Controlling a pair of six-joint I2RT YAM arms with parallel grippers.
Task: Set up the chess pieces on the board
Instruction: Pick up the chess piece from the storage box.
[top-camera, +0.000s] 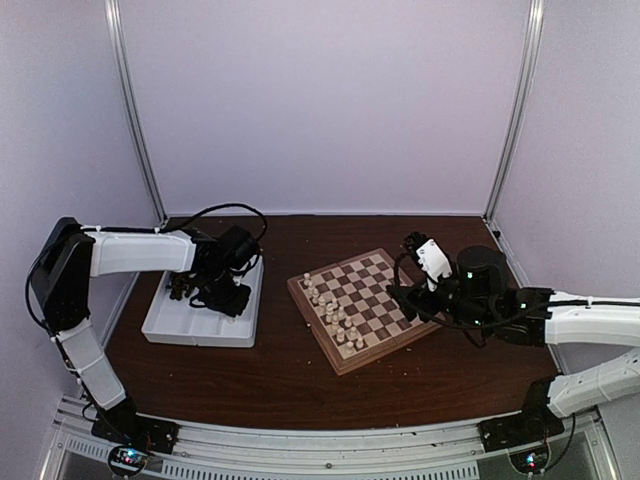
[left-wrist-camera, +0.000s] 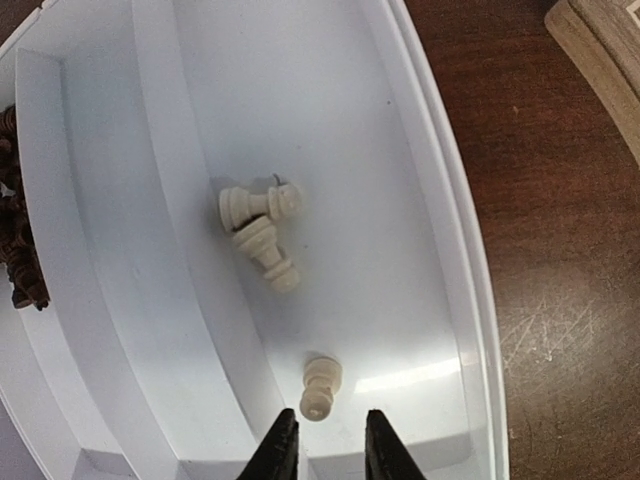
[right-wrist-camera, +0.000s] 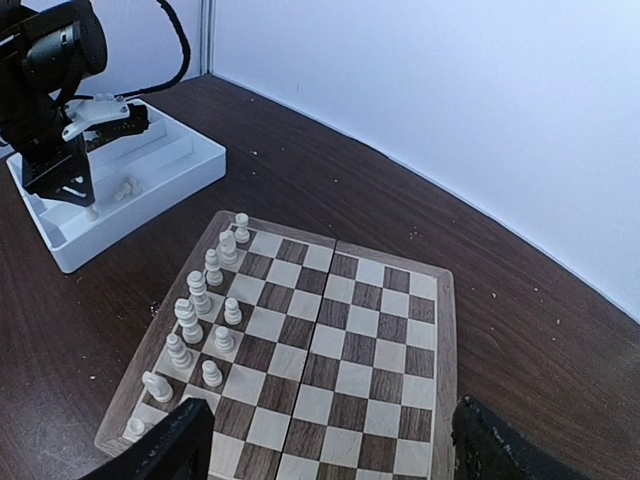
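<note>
The board (top-camera: 346, 364) lies at mid-table, with several cream chess pieces (top-camera: 330, 312) standing in two rows along its left side (right-wrist-camera: 190, 312). My left gripper (left-wrist-camera: 327, 442) hangs low inside the white tray (left-wrist-camera: 472, 300), its jaws a small gap apart with nothing between them. A cream pawn (left-wrist-camera: 320, 388) lies on its side just ahead of the tips. Two more cream pieces (left-wrist-camera: 262, 228) lie further in. Dark brown pieces (left-wrist-camera: 20, 255) lie in the far compartment, beyond an empty middle one. My right gripper (right-wrist-camera: 332, 440) is wide open and empty above the board's right part (right-wrist-camera: 446, 330).
The white compartmented tray (top-camera: 168, 328) sits left of the board on the dark wooden table (top-camera: 280, 385). The left arm (right-wrist-camera: 60, 110) reaches down into the tray. Pale walls close in the back and both sides.
</note>
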